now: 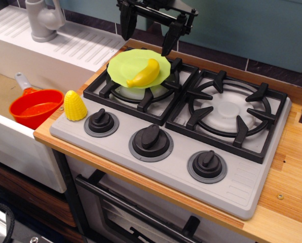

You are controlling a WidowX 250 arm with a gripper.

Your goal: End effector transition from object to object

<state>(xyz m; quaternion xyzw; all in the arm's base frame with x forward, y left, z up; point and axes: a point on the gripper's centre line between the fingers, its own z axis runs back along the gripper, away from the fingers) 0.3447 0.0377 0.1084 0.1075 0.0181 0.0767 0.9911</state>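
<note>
My black gripper [147, 39] hangs at the top of the view, above the back of the left burner. Its two tapered fingers point down, spread wide apart, with nothing between them. Below it a yellow banana [144, 74] lies on a light green plate [128, 63], which rests on the left burner grate [141, 96]. The gripper is clear of both. A yellow corn cob [75, 105] stands at the stove's front left corner.
An orange pot [36, 108] sits in the sink at left, with a grey tap [43, 19] behind it. The right burner grate [227, 112] is bare. Three black knobs [151, 140] line the stove front. Wooden counter [293, 177] at right.
</note>
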